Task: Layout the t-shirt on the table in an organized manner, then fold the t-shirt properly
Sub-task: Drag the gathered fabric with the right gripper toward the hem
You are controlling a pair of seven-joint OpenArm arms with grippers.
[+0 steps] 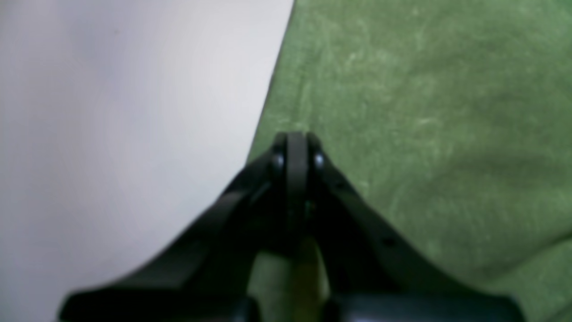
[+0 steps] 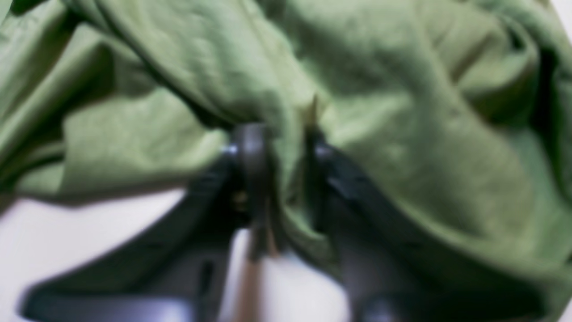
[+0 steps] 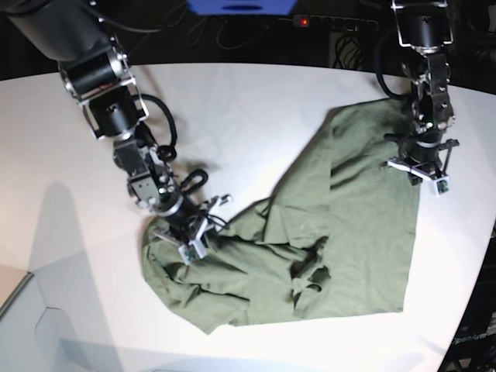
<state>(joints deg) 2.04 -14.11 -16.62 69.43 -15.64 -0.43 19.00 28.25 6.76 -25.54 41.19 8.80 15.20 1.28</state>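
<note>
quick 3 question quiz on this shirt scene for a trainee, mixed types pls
1. True or false: the t-shirt lies flat and fully spread on the table.
2. What has the right gripper pinched between its jaws?
3. The left gripper sits: A) at the shirt's edge, B) out on bare table, C) raised high above the table.

Key
1. False; it is bunched and wrinkled near the right gripper.
2. A fold of the shirt.
3. A
</note>
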